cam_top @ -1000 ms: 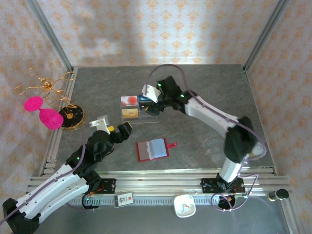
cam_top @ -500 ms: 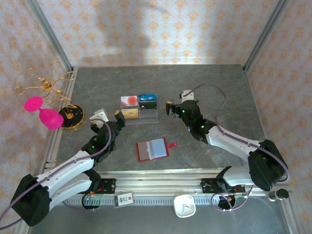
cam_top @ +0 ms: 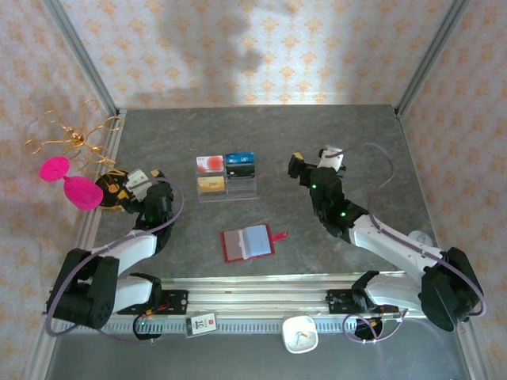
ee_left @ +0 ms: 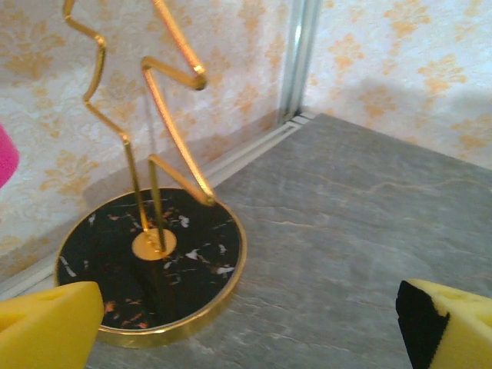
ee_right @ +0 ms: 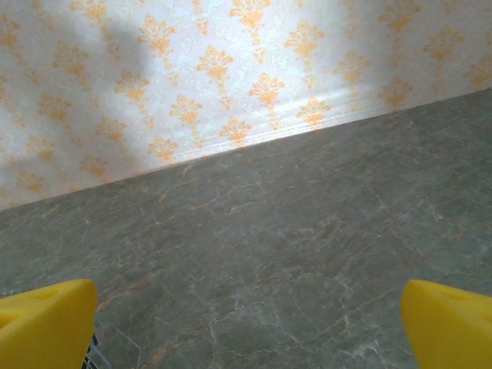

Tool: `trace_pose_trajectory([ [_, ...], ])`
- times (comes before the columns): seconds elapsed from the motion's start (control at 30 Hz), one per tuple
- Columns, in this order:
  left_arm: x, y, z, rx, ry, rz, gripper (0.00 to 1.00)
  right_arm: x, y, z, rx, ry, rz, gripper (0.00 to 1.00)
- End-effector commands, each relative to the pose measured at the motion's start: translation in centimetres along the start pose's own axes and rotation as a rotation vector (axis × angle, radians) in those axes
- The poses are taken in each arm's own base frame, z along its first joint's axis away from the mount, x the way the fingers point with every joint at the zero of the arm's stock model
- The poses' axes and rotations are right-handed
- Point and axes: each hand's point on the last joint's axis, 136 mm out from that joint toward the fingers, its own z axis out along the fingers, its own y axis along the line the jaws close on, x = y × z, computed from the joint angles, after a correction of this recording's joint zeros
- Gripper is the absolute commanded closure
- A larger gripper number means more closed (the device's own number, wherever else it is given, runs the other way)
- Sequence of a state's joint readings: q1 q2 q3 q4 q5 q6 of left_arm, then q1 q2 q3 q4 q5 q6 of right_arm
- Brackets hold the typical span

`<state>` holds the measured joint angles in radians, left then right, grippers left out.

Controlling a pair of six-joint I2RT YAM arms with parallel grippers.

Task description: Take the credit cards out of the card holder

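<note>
— So, where's the holder [cam_top: 248, 242]?
— Open flat near the bases, long side left to right, tab [cam_top: 279, 234] pointing right. Red, pale grey sleeves [cam_top: 255, 240]. I have it between the arms, with the right gripper [ee_right: 247, 323] nearer than the left gripper [ee_left: 246, 327]. Both are spread wide, empty.
— Cards?
— One gold card [cam_top: 209, 184] in the stand [cam_top: 245, 190]. Inside the sleeves, can't tell.

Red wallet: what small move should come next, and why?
Probably bring the right fingers over to the wallet. It lies open on the table, untouched, and both pairs of fingers are open and empty. The left fingers face the gold stand, away from the wallet.
</note>
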<state>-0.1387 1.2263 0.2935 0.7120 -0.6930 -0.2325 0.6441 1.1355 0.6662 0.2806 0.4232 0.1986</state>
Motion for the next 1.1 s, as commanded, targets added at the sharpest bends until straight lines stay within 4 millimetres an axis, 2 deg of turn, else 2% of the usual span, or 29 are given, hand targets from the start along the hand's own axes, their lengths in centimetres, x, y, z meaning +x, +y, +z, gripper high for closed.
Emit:
trace_pose_trajectory([
  [0.0, -1.2, 0.1, 0.3, 0.056, -0.096, -0.046, 0.01, -2.2, -1.2, -1.3, 0.024, -0.097, 0.051, 0.00],
  [0.07, -1.3, 0.4, 0.8, 0.061, -0.120, -0.065, 0.01, -3.0, -1.5, -2.1, 0.005, -0.132, 0.055, 0.00],
  [0.23, -0.9, -0.7, 1.5, 0.114, -0.142, -0.082, 0.01, -5.0, -1.6, -3.7, -0.032, -0.197, 0.067, 0.00],
  [0.33, -0.1, -2.6, 2.8, 0.144, -0.066, -0.026, 0.00, -5.6, -1.4, -4.5, -0.072, -0.246, 0.007, 0.00],
  [0.4, 0.0, -3.3, 2.8, 0.184, -0.073, -0.001, 0.00, -5.7, -2.5, -4.9, -0.031, -0.275, 0.022, 0.00],
  [0.53, -0.1, -3.8, 1.5, 0.276, -0.108, -0.002, 0.00, -5.1, -4.2, -5.1, 0.041, -0.275, 0.026, 0.00],
  [0.63, 0.7, -4.8, 1.5, 0.330, -0.086, 0.026, 0.00, -5.0, -5.0, -5.3, 0.059, -0.290, 0.073, 0.00],
  [0.67, 1.0, -4.3, 1.2, 0.328, -0.102, 0.014, 0.00, -4.9, -4.9, -5.2, 0.052, -0.287, 0.073, 0.00],
  [0.7, 0.2, -4.0, 0.8, 0.332, -0.155, -0.010, 0.00, -4.9, -4.7, -5.2, 0.040, -0.280, 0.056, 0.00],
  [0.8, 1.1, -4.3, 1.5, 0.319, -0.081, 0.012, 0.00, -5.1, -5.0, -5.3, 0.065, -0.280, 0.027, 0.00],
  [0.93, 0.9, -4.3, 1.4, 0.320, -0.097, 0.009, 0.00, -5.6, -7.7, -5.8, 0.163, -0.347, 0.019, 0.00],
  [1.07, 0.8, -4.5, 1.2, 0.338, -0.109, 0.018, 0.00, -5.7, -11.1, -4.9, 0.240, -0.359, 0.045, 0.00],
])
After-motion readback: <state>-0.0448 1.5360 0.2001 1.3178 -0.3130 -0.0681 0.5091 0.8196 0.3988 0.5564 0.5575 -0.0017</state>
